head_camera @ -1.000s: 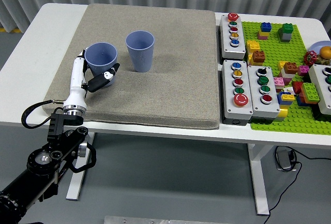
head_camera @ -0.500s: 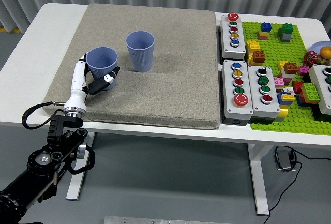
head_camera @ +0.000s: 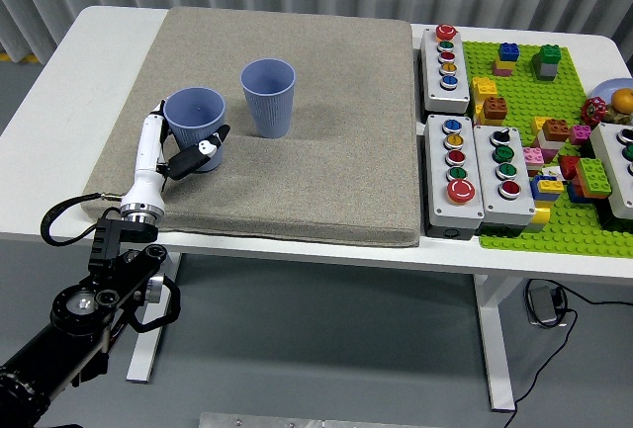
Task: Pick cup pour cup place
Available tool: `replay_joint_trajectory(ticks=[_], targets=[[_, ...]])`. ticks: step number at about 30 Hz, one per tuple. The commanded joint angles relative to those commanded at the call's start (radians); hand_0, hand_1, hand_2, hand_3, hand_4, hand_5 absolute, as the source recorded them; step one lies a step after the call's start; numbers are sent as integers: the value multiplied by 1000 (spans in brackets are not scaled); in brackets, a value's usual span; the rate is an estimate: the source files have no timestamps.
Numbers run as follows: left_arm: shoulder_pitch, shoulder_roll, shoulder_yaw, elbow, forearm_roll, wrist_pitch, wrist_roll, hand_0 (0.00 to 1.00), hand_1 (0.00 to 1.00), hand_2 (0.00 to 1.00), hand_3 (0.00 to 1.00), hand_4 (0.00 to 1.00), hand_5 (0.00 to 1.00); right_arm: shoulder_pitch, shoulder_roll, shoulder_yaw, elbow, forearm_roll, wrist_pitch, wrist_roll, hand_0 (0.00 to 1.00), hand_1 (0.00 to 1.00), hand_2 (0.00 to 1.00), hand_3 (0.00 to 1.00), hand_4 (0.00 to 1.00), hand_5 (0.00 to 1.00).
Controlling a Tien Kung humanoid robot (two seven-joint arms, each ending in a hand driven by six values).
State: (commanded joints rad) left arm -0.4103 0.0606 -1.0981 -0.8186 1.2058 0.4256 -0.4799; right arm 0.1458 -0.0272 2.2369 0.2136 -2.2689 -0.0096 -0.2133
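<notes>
Two blue-grey cups stand on the grey mat (head_camera: pixel 297 181). The left cup (head_camera: pixel 195 114) is near the mat's left edge, upright, and I cannot see anything inside it. The second cup (head_camera: pixel 268 97) stands apart, to its right and a little farther back. My left hand (head_camera: pixel 178 146) comes up from the lower left. Its white fingers (head_camera: pixel 151 136) lie along the left side of the left cup and its black thumb sits against the cup's lower front. The hand holds the cup low on the mat. My right arm is not in view.
Three grey button boxes (head_camera: pixel 455 171) stand right of the mat. A green baseplate (head_camera: pixel 554 220) with several coloured bricks fills the right end of the table. A cable loop (head_camera: pixel 59 220) hangs off the near left edge by my wrist.
The left hand and its cup have shifted slightly down and toward me since a second ago. They have barely moved in the last half second. The second cup has not moved.
</notes>
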Motion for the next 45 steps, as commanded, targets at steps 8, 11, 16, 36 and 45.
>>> replay_joint_trajectory(ticks=[8,11,16,36,45], targets=[[5,0,-1,-6,10,4,-7,608,598,649,669,852,305,1,0,1,0,0,-1,0,690,654,596,580,2,176],[6,0,-1,-7,8,4,-8,609,598,649,670,865,321,1,0,0,0,0,-1,0,690,654,595,580,2,176],[14,0,-1,-4,6,4,-9,609,598,649,670,865,321,0,0,0,0,0,-1,0,690,654,595,580,2,176],[51,10,-16,-38,60,-25,7,693,707,837,885,954,429,-6,0,-2,-1,0,0,0,689,653,596,579,2,175],[52,11,-29,-43,71,-39,12,733,760,917,947,993,475,-6,0,-2,-2,0,-1,1,689,653,595,579,2,175]])
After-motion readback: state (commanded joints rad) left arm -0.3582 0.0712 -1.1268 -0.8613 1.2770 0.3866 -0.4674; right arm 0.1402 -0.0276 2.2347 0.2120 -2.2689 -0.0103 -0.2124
